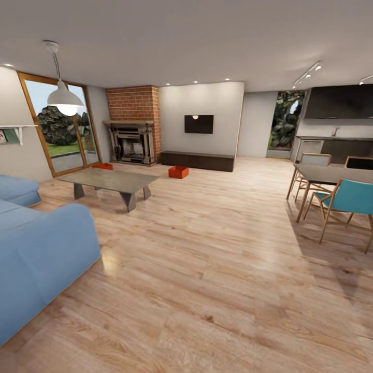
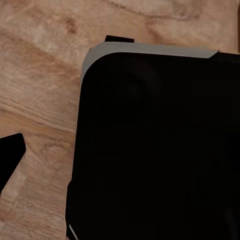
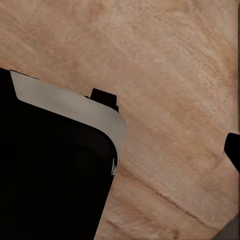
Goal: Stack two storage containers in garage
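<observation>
- Far across the living room, well apart from both arms, two red-orange storage containers sit on the light wood-plank floor [image 1: 217, 269]: one container [image 1: 178, 172] lies in the open before a long dark low cabinet [image 1: 197, 160], the other container [image 1: 103, 166] lies behind the far end of the coffee table [image 1: 109, 181], near the fireplace.
- Both bins are low, rectangular and straight-walled; at this range their rims and insides are too small to tell.
- From the head camera, a red brick chimney [image 1: 133, 103] rises over a dark fireplace [image 1: 130, 144], with wood-framed glass doors [image 1: 61, 122] to one side and a flat black screen [image 1: 199, 124] on the white wall to the other.
- A soft blue sofa [image 1: 36, 254] sits close by; the grey coffee table has a flat slab top on angled legs.
- A dining table [image 1: 331, 173] with wooden-framed chairs, one with a teal seat [image 1: 352, 197], stands on the other side.
- Each wrist camera looks straight down at grainy wood planks beside a smooth black body with a pale grey rounded edge [image 2: 150, 50], the robot's own base by the look of it [image 3: 75, 107].
- A dark tip [image 2: 10, 160] juts in at the edge of the left wrist view, another [image 3: 233, 150] in the right wrist view; whether either gripper is released or clenched cannot be told.
</observation>
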Available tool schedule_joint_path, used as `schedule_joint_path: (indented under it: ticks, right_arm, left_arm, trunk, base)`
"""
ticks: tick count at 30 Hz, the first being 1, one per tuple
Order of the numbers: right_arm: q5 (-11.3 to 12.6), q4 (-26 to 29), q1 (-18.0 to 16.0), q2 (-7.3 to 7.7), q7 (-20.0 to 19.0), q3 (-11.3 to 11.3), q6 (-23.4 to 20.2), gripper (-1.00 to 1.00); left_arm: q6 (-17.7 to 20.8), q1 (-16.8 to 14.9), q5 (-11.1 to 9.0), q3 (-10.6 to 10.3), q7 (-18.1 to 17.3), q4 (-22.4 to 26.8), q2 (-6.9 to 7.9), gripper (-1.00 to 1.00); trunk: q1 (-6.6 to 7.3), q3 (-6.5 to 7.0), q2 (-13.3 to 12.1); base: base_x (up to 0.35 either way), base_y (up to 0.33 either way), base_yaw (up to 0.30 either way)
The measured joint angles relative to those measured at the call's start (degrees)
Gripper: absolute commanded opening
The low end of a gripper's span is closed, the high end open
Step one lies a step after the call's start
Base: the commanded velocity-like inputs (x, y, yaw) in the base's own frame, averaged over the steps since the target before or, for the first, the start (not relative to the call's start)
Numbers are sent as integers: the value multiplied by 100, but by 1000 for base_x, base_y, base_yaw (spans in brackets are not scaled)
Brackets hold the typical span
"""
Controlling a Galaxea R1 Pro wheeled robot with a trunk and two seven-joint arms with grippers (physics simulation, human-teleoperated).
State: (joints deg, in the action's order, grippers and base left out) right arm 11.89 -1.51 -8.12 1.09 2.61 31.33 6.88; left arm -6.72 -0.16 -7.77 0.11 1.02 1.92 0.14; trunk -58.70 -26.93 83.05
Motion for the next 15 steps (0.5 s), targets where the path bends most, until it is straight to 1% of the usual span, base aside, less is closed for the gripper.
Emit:
schedule_joint_path:
  ticks: [10, 15]
  right_arm:
    - [-3, 0, 0, 0, 0, 0, 0, 100]
    - [-3, 0, 0, 0, 0, 0, 0, 100]
  left_arm:
    - [-21, 0, 0, 2, -1, 2, 4, 100]
    - [-254, 0, -17, 2, 0, -6, -4, 100]
  trunk:
    - [0, 0, 0]
    - [0, 0, 0]
  base:
    - [324, 0, 0]
    - [324, 0, 0]
